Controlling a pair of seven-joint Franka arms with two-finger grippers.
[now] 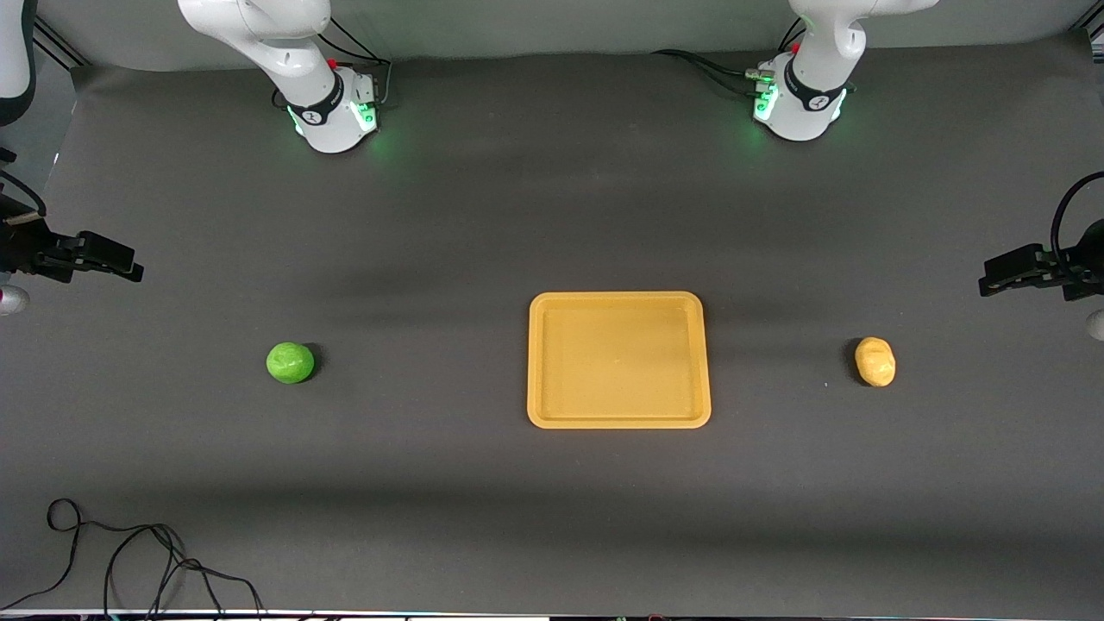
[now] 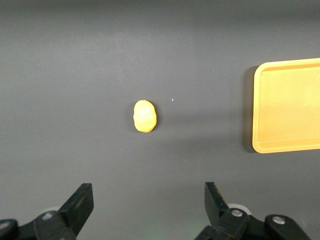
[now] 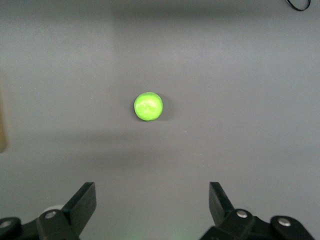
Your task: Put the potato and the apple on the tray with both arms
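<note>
On the dark table, the tray (image 1: 618,360) lies flat in the middle, a little toward the left arm's end, with nothing on it. The apple (image 1: 290,362) sits well apart from it toward the right arm's end, and the potato (image 1: 875,361) sits well apart from it toward the left arm's end. That layout looks meant to give each arm its own piece: each fruit lies on the side of the arm that can reach it without crossing the other, and the tray between them is a shared drop spot.

Both arms are held high and out at the table's ends, so each wrist camera looks straight down on its target. The left gripper (image 2: 149,200) hangs over the bare table near the potato (image 2: 145,116), its fingers spread wide, holding and touching nothing; a large part of the tray (image 2: 260,107) shows at the edge of that view. The right gripper (image 3: 152,199) hangs over the table near the apple (image 3: 148,106), its fingers likewise spread wide and empty.

Neither fruit has been picked up, so the task looks to be at its start. Each gripper would need to come down around its fruit; the glossy round apple may roll if nudged.
</note>
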